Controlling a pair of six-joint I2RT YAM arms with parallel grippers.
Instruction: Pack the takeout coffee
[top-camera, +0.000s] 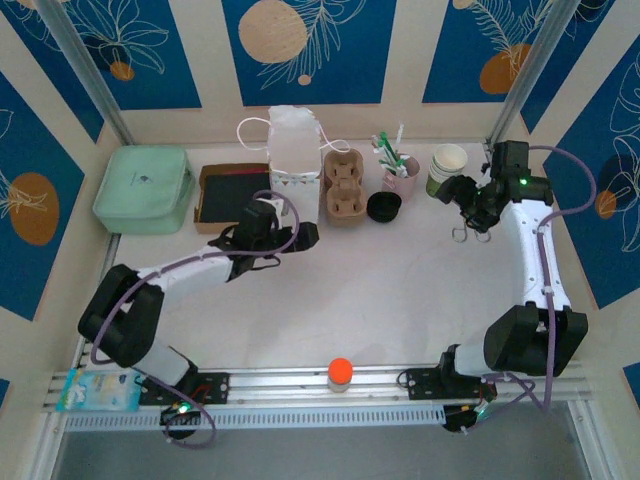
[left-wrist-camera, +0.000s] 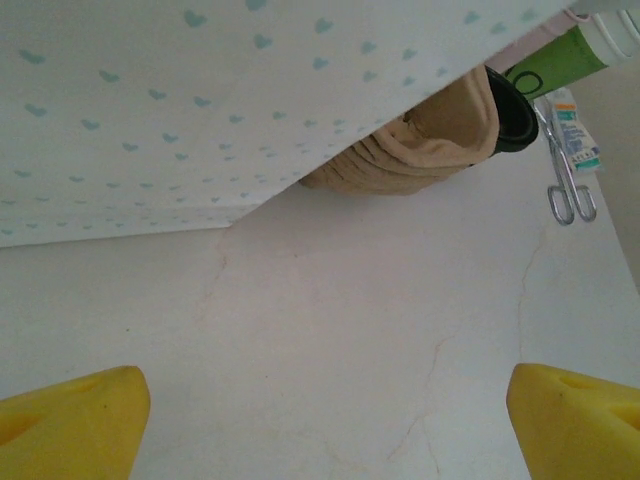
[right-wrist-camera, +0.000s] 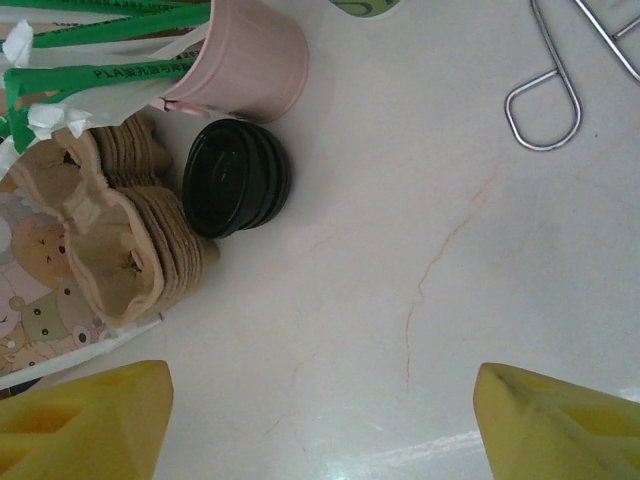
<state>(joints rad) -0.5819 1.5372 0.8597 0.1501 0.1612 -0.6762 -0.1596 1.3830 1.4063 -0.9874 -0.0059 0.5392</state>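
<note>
Along the back of the worktop (top-camera: 400, 290), cannot pick out the takeout coffee: maybe the black lids (right-wrist-camera: 237, 178) just beside the pulp carrier (right-wrist-camera: 110, 250), or the lidless cups (top-camera: 447, 165) near the right gripper (right-wrist-camera: 320, 410). Looks like the first step, reaching, with left gripper (left-wrist-camera: 325, 420) and right both wide apart, empty. Next calls for a gentle close on one cup.

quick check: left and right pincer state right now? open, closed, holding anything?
left pincer: open, holding nothing.
right pincer: open, holding nothing.
</note>
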